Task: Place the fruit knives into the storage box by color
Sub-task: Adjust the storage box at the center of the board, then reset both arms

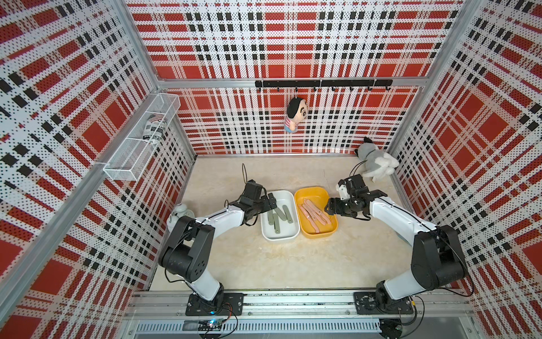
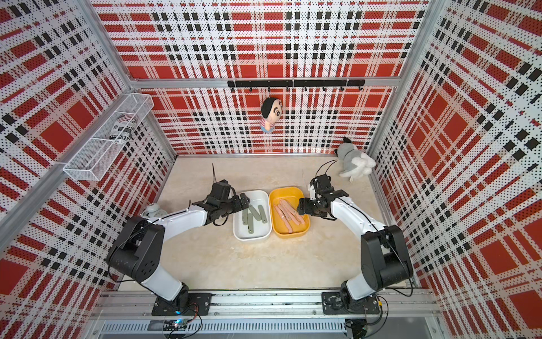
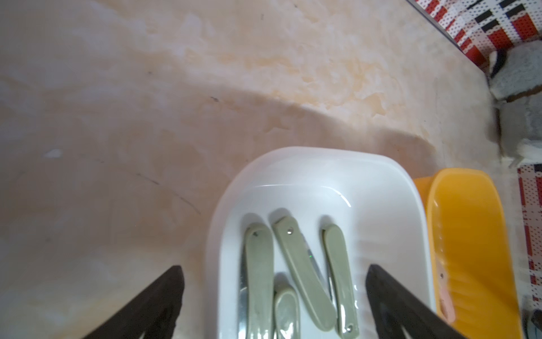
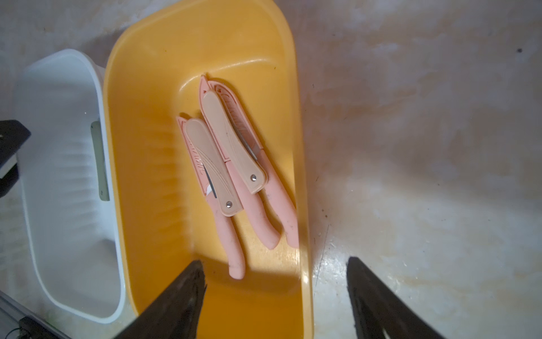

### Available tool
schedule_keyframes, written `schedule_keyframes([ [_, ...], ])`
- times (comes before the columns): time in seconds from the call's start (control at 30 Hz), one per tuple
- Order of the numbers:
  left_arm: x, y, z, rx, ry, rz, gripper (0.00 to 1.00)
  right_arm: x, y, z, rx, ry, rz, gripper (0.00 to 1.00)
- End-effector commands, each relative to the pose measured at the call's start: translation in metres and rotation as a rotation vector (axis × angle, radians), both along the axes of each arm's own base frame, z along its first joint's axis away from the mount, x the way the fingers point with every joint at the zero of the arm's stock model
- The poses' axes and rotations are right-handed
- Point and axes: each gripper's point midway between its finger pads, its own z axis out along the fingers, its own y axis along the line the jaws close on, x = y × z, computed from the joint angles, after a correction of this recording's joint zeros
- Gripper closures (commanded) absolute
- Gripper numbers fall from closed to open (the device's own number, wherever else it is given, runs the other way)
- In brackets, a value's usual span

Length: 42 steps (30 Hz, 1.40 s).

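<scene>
The four olive knives (image 3: 302, 270) lie flat on the floor of the white box (image 3: 322, 155). They run roughly along its length, and one knife lies a little nearer the front than its neighbours. The salmon-pink knives (image 4: 234, 152) are heaped in the yellow box (image 4: 146, 146), with the folded ones on top of the longer sheathed ones. The heap crowds toward the long wall away from the white box. Each colour keeps to its own box, which is what the task asks. Both top views show no knife outside the boxes, so the sorting looks complete.

The two boxes stand side by side with their long walls touching, near the middle of the worktop (image 1: 264, 264). That puts each within easy reach of one arm.

The left gripper (image 3: 274, 268) hangs over the white box's outer long rim with its jaws spread wide and nothing between them. The right gripper (image 4: 275, 261) is poised over the yellow box's outer long rim, likewise released and empty. One finger is above the box floor and the other is above the bare worktop. Jaws this wide fit a drop made from above.

A plush toy (image 1: 377, 164) sits at the worktop's far right corner, well apart.
</scene>
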Motion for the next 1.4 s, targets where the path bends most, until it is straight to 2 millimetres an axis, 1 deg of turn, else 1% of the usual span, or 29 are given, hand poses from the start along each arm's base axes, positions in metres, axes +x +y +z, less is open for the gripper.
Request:
schedule_keyframes([
  [0.0, 0.013, -0.021, 0.014, -0.04, -0.049, -0.03, 0.02, 0.004, -0.01, 0.013, 0.05, -0.041, -0.044, 0.2],
  [0.13, 0.015, -0.031, 0.013, -0.04, -0.051, -0.047, 0.02, 0.005, -0.022, 0.019, 0.079, -0.056, -0.068, 0.2],
  [0.37, 0.021, -0.048, 0.013, -0.04, -0.05, -0.077, 0.02, 0.002, -0.028, 0.02, 0.082, -0.054, -0.077, 0.19],
  [0.47, 0.022, -0.05, 0.012, -0.037, -0.047, -0.079, 0.02, 0.003, -0.031, 0.022, 0.079, -0.058, -0.084, 0.18],
  [0.57, 0.023, -0.045, 0.014, -0.026, -0.05, -0.064, 0.02, 0.004, -0.037, 0.026, 0.073, -0.07, -0.096, 0.15],
  [0.67, 0.025, -0.032, 0.019, -0.015, -0.056, -0.039, 0.02, 0.006, -0.044, 0.03, 0.072, -0.083, -0.115, 0.13],
  [0.77, 0.028, -0.007, 0.035, 0.006, -0.08, 0.012, 0.02, 0.01, -0.051, 0.04, 0.077, -0.109, -0.133, 0.11],
  [0.83, 0.03, 0.016, 0.055, 0.028, -0.117, 0.064, 0.02, 0.015, -0.057, 0.058, 0.085, -0.161, -0.144, 0.1],
  [0.87, 0.03, 0.025, 0.068, 0.036, -0.146, 0.085, 0.02, 0.018, -0.061, 0.067, 0.07, -0.194, -0.164, 0.09],
  [0.9, 0.031, 0.037, 0.086, 0.056, -0.188, 0.115, 0.02, 0.021, -0.069, 0.081, 0.041, -0.243, -0.193, 0.07],
  [0.93, 0.03, 0.047, 0.107, 0.067, -0.238, 0.137, 0.02, 0.023, -0.076, 0.092, 0.013, -0.286, -0.222, 0.03],
  [0.97, 0.03, 0.059, 0.131, 0.094, -0.292, 0.169, 0.02, 0.025, -0.086, 0.108, -0.018, -0.347, -0.265, 0.0],
  [1.03, 0.025, 0.087, 0.171, 0.171, -0.373, 0.258, 0.02, 0.027, -0.107, 0.14, -0.046, -0.481, -0.387, 0.0],
  [1.07, 0.021, 0.105, 0.191, 0.226, -0.41, 0.329, 0.02, 0.026, -0.113, 0.158, -0.03, -0.572, -0.437, 0.0],
  [1.1, 0.015, 0.121, 0.21, 0.279, -0.452, 0.394, 0.02, 0.023, -0.115, 0.177, -0.004, -0.691, -0.442, 0.0],
  [1.13, 0.011, 0.131, 0.224, 0.317, -0.49, 0.426, 0.02, 0.018, -0.118, 0.191, 0.007, -0.792, -0.453, 0.0],
  [1.17, 0.006, 0.139, 0.24, 0.338, -0.543, 0.432, 0.02, 0.009, -0.125, 0.207, 0.024, -0.918, -0.493, 0.0],
  [1.2, 0.006, 0.136, 0.253, 0.356, -0.619, 0.356, 0.02, -0.003, -0.131, 0.219, 0.029, -1.04, -0.515, 0.0],
  [1.23, 0.003, 0.134, 0.26, 0.359, -0.676, 0.297, 0.02, -0.016, -0.133, 0.23, 0.007, -1.172, -0.498, 0.0],
  [1.27, 0.0, 0.128, 0.263, 0.365, -0.756, 0.226, 0.02, -0.031, -0.137, 0.235, -0.026, -1.293, -0.492, 0.0],
  [1.3, -0.009, 0.125, 0.265, 0.396, -0.824, 0.173, 0.01, -0.043, -0.146, 0.235, -0.044, -1.37, -0.538, 0.0],
  [1.33, -0.017, 0.13, 0.27, 0.404, -0.874, 0.195, 0.02, -0.055, -0.158, 0.231, -0.047, -1.421, -0.616, 0.0],
  [1.37, -0.028, 0.148, 0.263, 0.421, -0.884, 0.291, 0.02, -0.064, -0.175, 0.223, -0.048, -1.435, -0.73, 0.0],
])
